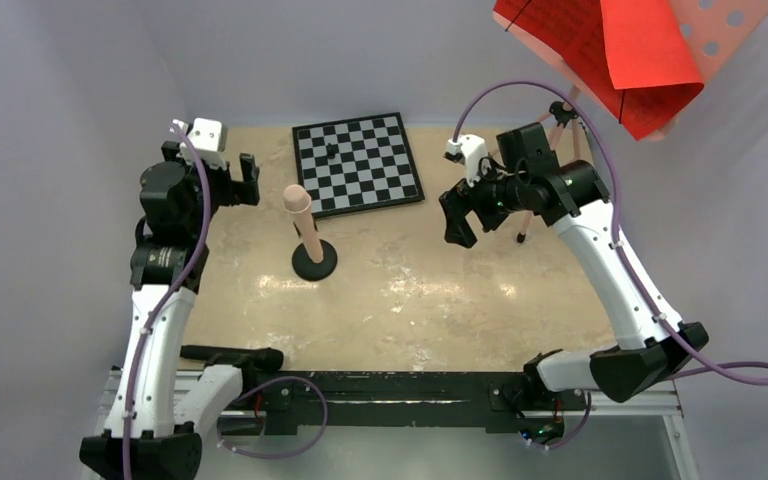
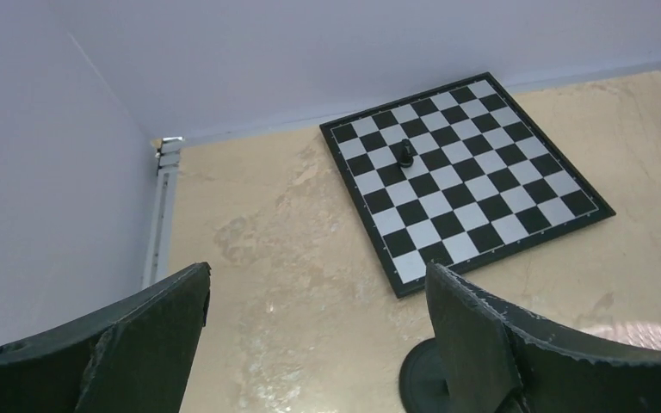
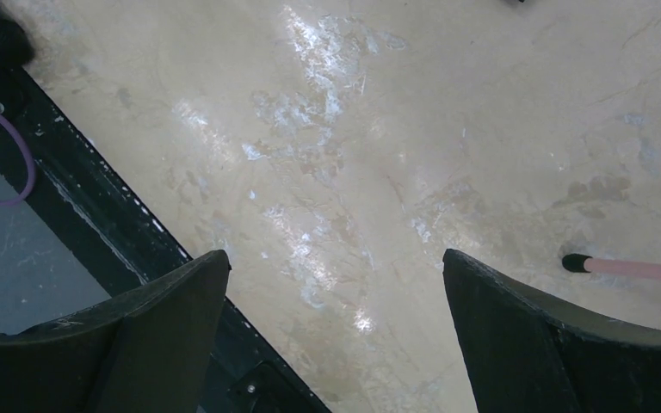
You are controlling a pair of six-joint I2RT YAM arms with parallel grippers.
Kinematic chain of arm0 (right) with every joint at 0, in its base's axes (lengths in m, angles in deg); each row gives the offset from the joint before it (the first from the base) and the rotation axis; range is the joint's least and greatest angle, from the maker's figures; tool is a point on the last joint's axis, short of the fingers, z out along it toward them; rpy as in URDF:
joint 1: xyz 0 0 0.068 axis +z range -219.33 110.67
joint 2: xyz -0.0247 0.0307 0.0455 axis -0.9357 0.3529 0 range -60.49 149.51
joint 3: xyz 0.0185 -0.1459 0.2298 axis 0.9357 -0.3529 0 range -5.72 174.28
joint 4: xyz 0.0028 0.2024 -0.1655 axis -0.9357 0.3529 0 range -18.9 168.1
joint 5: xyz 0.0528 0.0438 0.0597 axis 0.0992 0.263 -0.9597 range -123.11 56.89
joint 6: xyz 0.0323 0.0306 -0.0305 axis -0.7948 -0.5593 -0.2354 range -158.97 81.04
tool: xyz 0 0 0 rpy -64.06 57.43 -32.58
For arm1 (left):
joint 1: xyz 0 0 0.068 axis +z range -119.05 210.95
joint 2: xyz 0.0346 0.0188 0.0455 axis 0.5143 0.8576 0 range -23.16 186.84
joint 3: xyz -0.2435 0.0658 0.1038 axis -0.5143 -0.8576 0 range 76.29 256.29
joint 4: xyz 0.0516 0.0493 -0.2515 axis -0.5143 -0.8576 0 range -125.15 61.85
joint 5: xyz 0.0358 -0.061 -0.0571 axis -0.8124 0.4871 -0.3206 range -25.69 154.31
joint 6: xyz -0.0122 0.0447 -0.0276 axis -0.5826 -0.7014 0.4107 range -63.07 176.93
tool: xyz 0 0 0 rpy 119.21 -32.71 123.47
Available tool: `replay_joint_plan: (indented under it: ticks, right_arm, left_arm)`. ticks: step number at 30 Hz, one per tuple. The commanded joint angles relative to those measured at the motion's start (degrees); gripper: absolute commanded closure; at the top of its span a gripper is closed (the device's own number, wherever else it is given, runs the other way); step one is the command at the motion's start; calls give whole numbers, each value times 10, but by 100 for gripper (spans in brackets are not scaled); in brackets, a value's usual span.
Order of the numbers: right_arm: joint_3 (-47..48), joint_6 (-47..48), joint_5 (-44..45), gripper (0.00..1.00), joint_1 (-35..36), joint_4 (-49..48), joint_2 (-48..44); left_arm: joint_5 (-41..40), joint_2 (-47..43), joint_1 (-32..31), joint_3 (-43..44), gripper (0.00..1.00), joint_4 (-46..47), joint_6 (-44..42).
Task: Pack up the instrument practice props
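While left end effector (image 2: 318,280) and right end effector (image 3: 336,258) hang spread wide, empty, peach tube (image 1: 300,210) stands upright on peg stand (image 1: 314,262), nearer tabletop (image 1: 440,290) left edge.

Open tabletop (image 1: 410,290) between upright peg stand (image 1: 314,262) and music stand leg (image 1: 524,228); chessboard (image 1: 358,163) flat at the back

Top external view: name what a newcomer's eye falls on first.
The red printed sheets draped over the pink music stand, far right corner, strike first. Next, the black-and-white chessboard at the far middle of the table, one small dark piece on it. Nearer, a peach tube stands on a black round-base peg stand.
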Motion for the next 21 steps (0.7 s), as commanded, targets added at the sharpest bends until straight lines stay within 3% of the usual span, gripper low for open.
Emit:
replay_joint_plan:
  ticks: [1, 11, 14, 17, 21]
  right_arm:
    - [2, -20, -2, 1, 4, -9, 1]
    - [43, 71, -77, 1, 3, 27, 24]
    - [64, 69, -108, 1, 9, 30, 33]
    - [110, 60, -159, 1, 22, 37, 54]
    - [169, 52, -165, 1, 63, 36, 86]
  left_arm:
    - [64, -70, 9, 0, 0, -82, -95]
    - [148, -162, 10, -71, 0, -234, -217]
    - [255, -163, 10, -95, 0, -261, -257]
    - [425, -145, 9, -102, 1, -326, -368]
    - [467, -128, 7, -126, 1, -267, -320]
